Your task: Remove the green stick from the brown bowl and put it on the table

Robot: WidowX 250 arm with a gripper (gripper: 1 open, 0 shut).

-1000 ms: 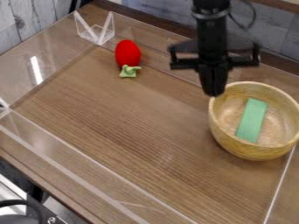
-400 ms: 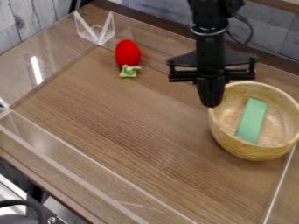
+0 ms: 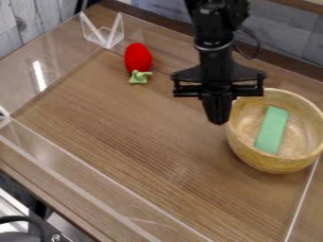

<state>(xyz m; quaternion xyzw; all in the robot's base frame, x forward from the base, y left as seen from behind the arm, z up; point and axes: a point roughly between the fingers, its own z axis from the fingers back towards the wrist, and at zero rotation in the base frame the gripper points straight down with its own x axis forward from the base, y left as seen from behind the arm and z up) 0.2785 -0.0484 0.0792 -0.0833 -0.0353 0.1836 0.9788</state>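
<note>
The green stick [image 3: 273,128] lies flat inside the brown bowl [image 3: 248,146] at the right side of the table [image 3: 127,132]. My gripper [image 3: 217,118] hangs straight down just left of the bowl's rim, above the table, not over the stick. Its fingers are shut into one dark tip with nothing between them. The stick is in full view and untouched.
A red strawberry toy [image 3: 138,58] with green leaves sits at the back of the table. Low clear acrylic walls [image 3: 76,189] edge the tabletop. A clear folded stand [image 3: 101,30] is at the back left corner.
The gripper has moved left and down, from above the bowl's back-left rim to just outside the bowl. The stick and bowl have not moved.
</note>
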